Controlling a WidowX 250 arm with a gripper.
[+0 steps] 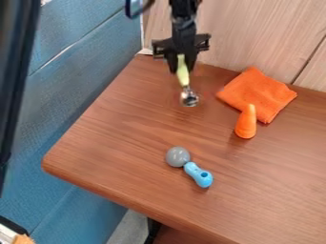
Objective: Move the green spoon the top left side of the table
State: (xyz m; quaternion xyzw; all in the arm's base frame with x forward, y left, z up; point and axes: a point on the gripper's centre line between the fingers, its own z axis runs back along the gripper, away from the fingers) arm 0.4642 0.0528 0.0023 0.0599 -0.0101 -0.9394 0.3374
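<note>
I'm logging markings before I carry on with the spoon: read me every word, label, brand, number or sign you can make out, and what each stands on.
No readable text.
Green spoon in the gripper: none seen.
Orange cloth and orange cone-shaped item: none seen.
Grey-and-blue item: a small dark round spot, no legible character.

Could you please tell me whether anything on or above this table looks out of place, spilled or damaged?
Nothing stands out; I see no spill or damage. The green spoon hangs bowl-down from the hand, and the orange cloth looks intact.
</note>
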